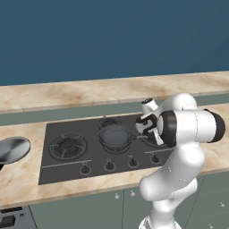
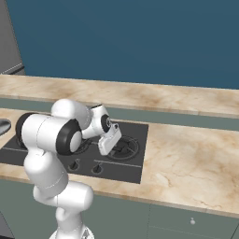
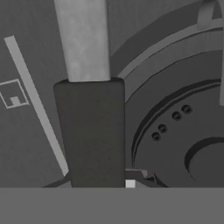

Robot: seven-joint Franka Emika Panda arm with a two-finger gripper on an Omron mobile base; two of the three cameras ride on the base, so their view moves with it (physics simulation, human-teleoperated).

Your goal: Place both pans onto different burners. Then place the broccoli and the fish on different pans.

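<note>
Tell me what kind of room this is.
A kitchen, by the look of it. A dark gas cooktop with ribbed burners and a row of knobs is set into a marble-patterned counter. One pan sits on a burner, and cabinet doors run below.

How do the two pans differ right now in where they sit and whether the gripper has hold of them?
The pan on the cooktop rests on the middle burner; the other pan lies off the cooktop, on the counter to its left. The gripper is shut on the cooktop pan's handle, seen close in the hand view; the counter pan is untouched. Both are shallow, round, grey and look empty.
</note>
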